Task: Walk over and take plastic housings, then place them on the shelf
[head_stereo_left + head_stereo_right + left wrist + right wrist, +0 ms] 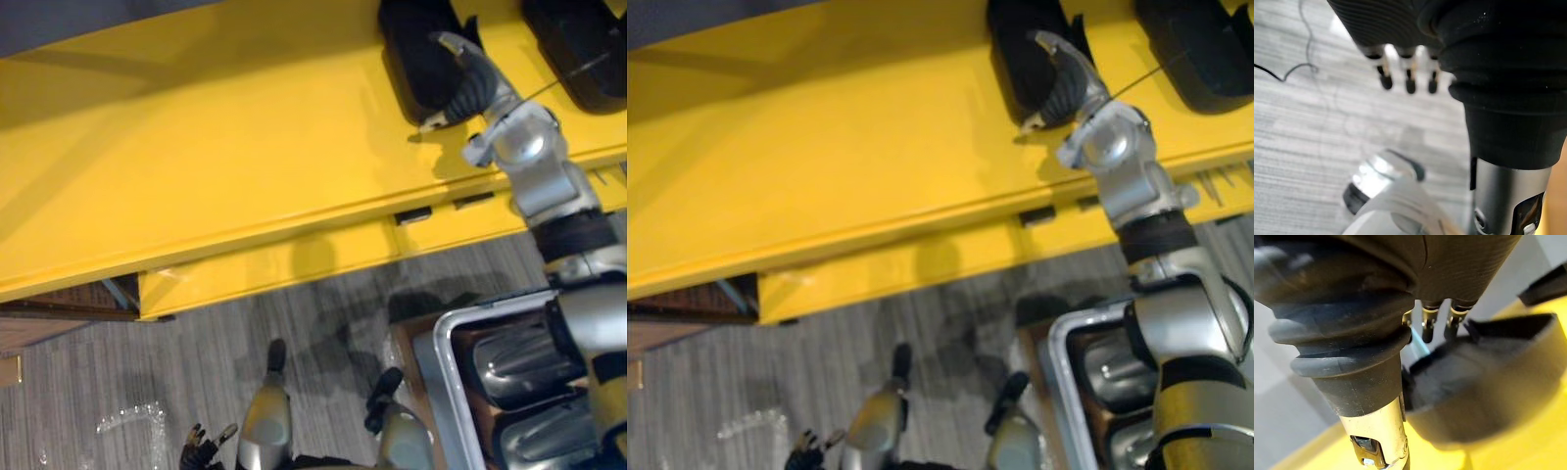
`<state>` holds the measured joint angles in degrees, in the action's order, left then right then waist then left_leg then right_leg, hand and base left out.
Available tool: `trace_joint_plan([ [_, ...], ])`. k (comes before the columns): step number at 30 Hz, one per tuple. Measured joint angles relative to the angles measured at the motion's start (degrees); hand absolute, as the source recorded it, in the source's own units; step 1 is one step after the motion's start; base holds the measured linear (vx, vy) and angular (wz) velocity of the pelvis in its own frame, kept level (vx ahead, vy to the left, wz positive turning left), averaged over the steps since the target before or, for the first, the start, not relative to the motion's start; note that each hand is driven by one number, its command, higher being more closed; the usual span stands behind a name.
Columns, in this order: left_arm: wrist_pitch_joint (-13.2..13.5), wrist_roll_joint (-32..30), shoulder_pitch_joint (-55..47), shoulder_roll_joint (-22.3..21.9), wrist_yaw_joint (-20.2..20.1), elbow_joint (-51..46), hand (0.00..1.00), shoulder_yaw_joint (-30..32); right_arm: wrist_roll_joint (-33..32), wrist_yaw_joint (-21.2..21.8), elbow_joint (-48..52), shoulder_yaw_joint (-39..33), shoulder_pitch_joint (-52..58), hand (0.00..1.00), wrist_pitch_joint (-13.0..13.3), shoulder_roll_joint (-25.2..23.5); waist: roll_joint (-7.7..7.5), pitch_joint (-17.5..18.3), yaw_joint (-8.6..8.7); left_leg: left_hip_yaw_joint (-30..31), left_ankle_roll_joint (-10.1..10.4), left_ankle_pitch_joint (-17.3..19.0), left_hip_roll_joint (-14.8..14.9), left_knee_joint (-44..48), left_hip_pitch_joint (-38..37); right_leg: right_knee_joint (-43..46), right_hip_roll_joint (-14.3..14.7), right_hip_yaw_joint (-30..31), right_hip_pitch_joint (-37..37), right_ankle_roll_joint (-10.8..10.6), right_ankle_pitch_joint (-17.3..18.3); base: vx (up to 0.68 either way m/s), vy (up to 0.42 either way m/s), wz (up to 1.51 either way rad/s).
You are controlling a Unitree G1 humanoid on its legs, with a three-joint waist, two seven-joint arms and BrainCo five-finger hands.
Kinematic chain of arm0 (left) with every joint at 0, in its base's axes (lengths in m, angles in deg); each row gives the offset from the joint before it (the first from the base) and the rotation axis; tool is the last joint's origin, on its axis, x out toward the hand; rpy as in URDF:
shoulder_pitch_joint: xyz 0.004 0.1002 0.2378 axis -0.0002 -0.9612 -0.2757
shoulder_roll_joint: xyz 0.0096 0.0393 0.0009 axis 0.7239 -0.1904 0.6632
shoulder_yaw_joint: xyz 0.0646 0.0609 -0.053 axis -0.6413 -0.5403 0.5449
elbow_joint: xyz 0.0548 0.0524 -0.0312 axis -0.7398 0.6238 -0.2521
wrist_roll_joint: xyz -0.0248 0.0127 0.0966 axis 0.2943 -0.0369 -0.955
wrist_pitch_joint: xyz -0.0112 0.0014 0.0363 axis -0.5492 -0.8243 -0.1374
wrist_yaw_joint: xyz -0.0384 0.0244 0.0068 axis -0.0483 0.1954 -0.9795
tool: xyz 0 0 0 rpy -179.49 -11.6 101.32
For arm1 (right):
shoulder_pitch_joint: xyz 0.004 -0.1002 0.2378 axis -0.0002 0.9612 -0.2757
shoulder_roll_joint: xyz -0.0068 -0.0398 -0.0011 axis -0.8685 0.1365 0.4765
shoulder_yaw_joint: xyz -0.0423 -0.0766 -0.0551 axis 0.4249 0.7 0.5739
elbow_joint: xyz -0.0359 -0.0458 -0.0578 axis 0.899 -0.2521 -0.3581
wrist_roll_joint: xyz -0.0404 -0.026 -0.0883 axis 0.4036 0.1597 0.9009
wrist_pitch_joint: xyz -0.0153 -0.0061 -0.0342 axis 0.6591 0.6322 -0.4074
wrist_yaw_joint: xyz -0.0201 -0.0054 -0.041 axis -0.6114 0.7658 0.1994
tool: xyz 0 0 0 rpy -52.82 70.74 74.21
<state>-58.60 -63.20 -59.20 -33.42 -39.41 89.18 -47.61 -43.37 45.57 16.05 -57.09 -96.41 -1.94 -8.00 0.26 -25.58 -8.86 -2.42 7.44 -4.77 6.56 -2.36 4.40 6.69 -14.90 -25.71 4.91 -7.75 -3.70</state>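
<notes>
The right hand [460, 83] is on a black housing [407, 54] that lies on the yellow shelf [196, 166]. Its fingers are open and do not grip it. The left hand [1409, 73] hangs open above the floor [1303, 127], holding nothing.

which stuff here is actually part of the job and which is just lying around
Job: yellow shelf; black housing at the right hand; second black housing on the shelf; metal tray of dark parts, probably more housings.
Lying about: clear plastic wrap on the floor; wooden board at the left.
</notes>
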Motion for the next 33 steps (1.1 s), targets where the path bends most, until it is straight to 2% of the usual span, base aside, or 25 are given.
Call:
trace_joint_plan([
  [7, -0.4, 0.0, 0.0, 0.0, 0.0, -0.6, 0.0, 0.0, -0.4, 3.5, -0.2, 0.2, -0.3, 0.0, 0.2, 0.0, 0.25, -0.1, -0.05, 0.2, 0.0, 0.4, 0.0, 1.0, 0.6, 0.2, 0.0, 0.0, 0.1, 0.1, 0.1, -0.02, -0.009, 0.0],
  [13, -0.6, 0.0, 0.2, 0.0, 0.0, -0.7, 0.0, 0.0, -0.6, 5.9, -4.2, 1.1, -1.3, 0.0, -0.2, 0.0, 0.62, -0.3, -0.4, 0.1, 0.0, 0.4, 0.1, 1.1, 0.8, 0.7, 0.0, 0.1, 0.5, 0.3, 0.2, -0.01, -0.003, 0.0],
  [16, -0.6, 0.0, 0.7, 0.0, 0.0, -0.7, 0.0, 0.0, -1.5, 5.9, -5.5, 1.0, -2.0, 0.0, -0.5, 0.0, 0.8, -0.4, -0.53, 0.1, 0.0, 0.4, 0.1, 1.1, 0.7, 0.7, 0.0, 0.1, 0.5, 0.3, 0.2, 0.0, 0.0, 0.0],
  [21, -0.9, 0.0, 2.1, 0.0, 0.1, -1.3, 0.0, -0.1, -1.5, 6.0, -11.2, 1.0, -3.9, 0.0, -0.2, 0.0, 1.01, -0.5, -1.69, 0.5, 0.0, 0.4, 0.1, 1.5, 1.1, 0.9, -0.2, -0.3, 0.5, 0.3, 0.4, -0.01, -0.008, 0.03],
  [25, -1.5, 0.0, 2.1, 0.1, 0.2, -1.7, 0.0, -1.4, -1.5, 6.1, -14.0, 1.0, -4.7, 0.0, 0.7, 0.0, 1.02, -0.6, -2.36, 0.9, 0.0, 0.4, 0.0, 2.0, 1.6, 1.8, -0.4, -0.6, 0.8, 0.3, 0.7, -0.03, -0.016, 0.04],
  [33, -2.1, 0.0, 2.1, 0.0, 0.4, -1.6, 0.0, -1.6, -1.3, 8.7, -18.3, 2.1, -6.2, 0.0, 6.4, 0.0, 1.03, -0.6, -3.01, 1.3, 0.0, 0.4, -0.1, 2.1, 1.8, 2.1, -0.5, -1.0, 0.8, 0.4, 0.9, -0.02, -0.014, 0.01],
])
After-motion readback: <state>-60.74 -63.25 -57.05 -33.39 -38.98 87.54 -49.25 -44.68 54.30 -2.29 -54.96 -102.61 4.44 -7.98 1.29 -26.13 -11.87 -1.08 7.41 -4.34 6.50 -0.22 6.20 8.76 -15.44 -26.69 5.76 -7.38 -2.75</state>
